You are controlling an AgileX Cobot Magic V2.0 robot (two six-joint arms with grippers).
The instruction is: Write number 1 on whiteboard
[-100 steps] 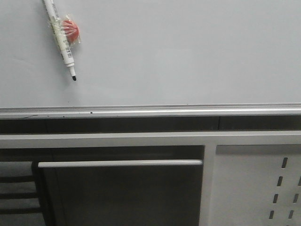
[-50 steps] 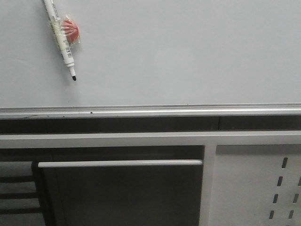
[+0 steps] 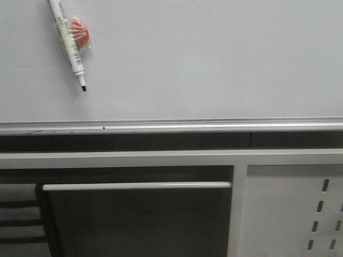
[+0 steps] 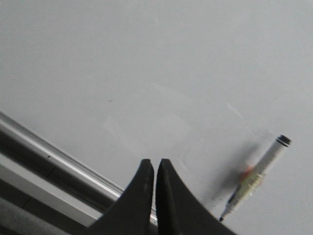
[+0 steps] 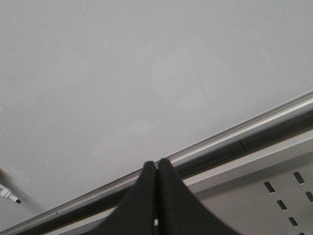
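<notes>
Front view: whiteboard (image 3: 203, 59) filling the upper half, pale grey-white, silvery bottom rail (image 3: 214, 127) running full width. Marker (image 3: 68, 43) fixed to the board at upper left, barrel tilted, uncapped dark tip (image 3: 84, 89) pointing down and slightly right. Red round piece (image 3: 80, 32) wrapped in clear tape against the barrel's right side. No stroke of the number 1 visible anywhere on the board. Below the rail, dark panel (image 3: 139, 225) with pale bar handle (image 3: 136, 186); grey perforated panel (image 3: 295, 214) at lower right. Neither gripper seen here.

Left wrist view: left gripper (image 4: 154, 169) with black fingers (image 4: 142, 191) pressed together, only a hairline slit between, nothing held. Board surface behind, faint wipe smears only. Marker (image 4: 257, 176) just beside the fingers, not touching, blurred, tip toward the rail (image 4: 54, 161).

Right wrist view: right gripper (image 5: 156, 169) likewise closed tight, fingers (image 5: 171, 196) meeting at the tips, nothing held. Tips lined up over the board's rail (image 5: 234, 132). Perforated panel (image 5: 274, 196) below the rail. Marker tip (image 5: 10, 195) barely showing at the frame edge, well apart from the fingers.
</notes>
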